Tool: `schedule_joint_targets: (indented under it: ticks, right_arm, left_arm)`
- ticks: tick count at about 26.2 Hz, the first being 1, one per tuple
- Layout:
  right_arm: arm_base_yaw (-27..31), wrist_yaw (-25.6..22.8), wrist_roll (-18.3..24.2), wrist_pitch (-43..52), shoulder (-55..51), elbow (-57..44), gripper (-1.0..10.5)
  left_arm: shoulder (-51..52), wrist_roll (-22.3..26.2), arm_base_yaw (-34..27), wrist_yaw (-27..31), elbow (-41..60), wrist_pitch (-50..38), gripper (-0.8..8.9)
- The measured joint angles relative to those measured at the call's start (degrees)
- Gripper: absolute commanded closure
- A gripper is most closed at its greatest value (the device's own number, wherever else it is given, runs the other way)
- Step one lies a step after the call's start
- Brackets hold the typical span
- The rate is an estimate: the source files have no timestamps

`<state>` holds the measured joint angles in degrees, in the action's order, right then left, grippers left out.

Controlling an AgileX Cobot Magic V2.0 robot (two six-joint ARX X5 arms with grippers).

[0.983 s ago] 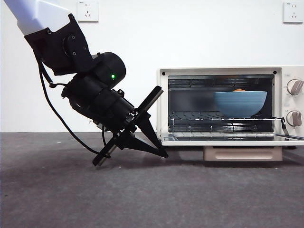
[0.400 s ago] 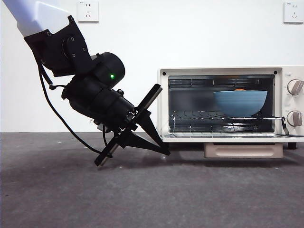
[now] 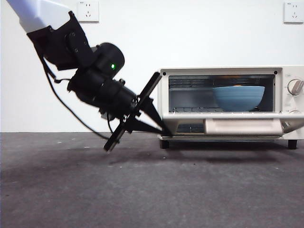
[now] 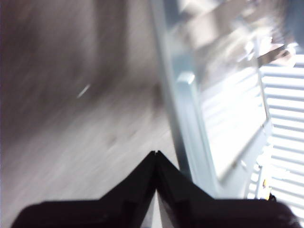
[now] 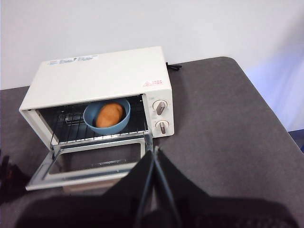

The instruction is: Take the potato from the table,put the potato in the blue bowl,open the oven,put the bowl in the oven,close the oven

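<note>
**Oven door on its way up, bowl and potato inside**

The left end effector (image 3: 164,129), jaws pressed together with nothing between them, sits at the left front corner of the oven (image 3: 228,71), its tips touching the edge of the partly raised door (image 3: 228,116). The blue bowl (image 3: 238,97) stands on the rack inside the oven, toward its knob side, and the right wrist view shows the potato (image 5: 109,114) lying in that bowl. The right end effector (image 5: 154,154) hangs high, well away from the oven, jaws likewise closed and empty.

The oven stands on the dark tabletop (image 3: 142,190). What remains, by the look of it, is to finish closing the door. That door is a stiff, hinged glass panel in a metal frame; it should swing freely under a light push and needs no gripping. Its glass is smooth and likely slippery, so the frame edge or the tan handle (image 3: 242,127) is the better place to press. Pushing from one corner may twist the door or nudge the light oven backward. The left wrist view is blurred and shows little more.
</note>
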<state>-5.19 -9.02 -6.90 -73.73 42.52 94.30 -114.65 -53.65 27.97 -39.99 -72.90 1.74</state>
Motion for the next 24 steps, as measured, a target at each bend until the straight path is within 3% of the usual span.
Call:
schedule_joint_targets:
  ticks: [9,16,24]
  right_arm:
    - [0.0,0.0,0.0,0.1,0.0,0.0,9.6]
    - [0.0,0.0,-0.1,1.6,0.0,0.0,9.6]
    - [0.0,-1.6,0.1,1.6,1.2,0.0,9.6]
  left_arm:
    - [0.0,-0.3,-0.2,2.1,-11.4,-1.4,8.19]
    - [0.0,-0.3,-0.9,3.4,-13.1,-0.9,8.19]
    - [0.0,1.4,-1.8,-1.8,-13.1,2.3,8.19]
